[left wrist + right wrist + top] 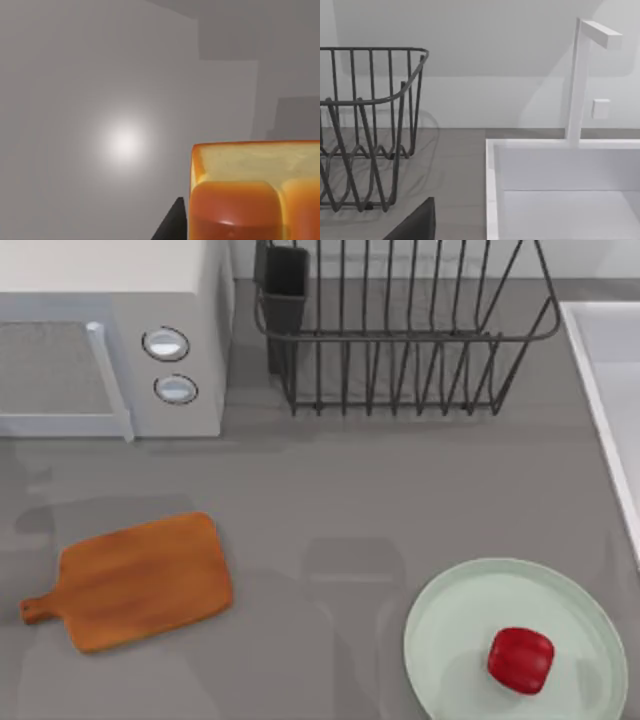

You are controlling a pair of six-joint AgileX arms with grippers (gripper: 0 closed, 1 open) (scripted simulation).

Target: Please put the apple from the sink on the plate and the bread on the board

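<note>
The red apple (521,660) lies on the mint-green plate (450,625) at the front right of the table. At the front left the wooden board (140,580) lies bare. The golden-brown bread (255,195) shows very close in the left wrist view, above the grey counter. My left gripper (235,235) is shut on it, with one dark finger (172,225) beside it. The white sink (560,175) is seen in the right wrist view and along the right edge (610,370) of the top view. A dark part of my right gripper (415,222) shows on the counter side of the sink.
A white microwave (110,340) stands at the back left. A black wire dish rack (400,330) stands at the back middle, also in the right wrist view (365,125). A white faucet (580,80) rises behind the sink.
</note>
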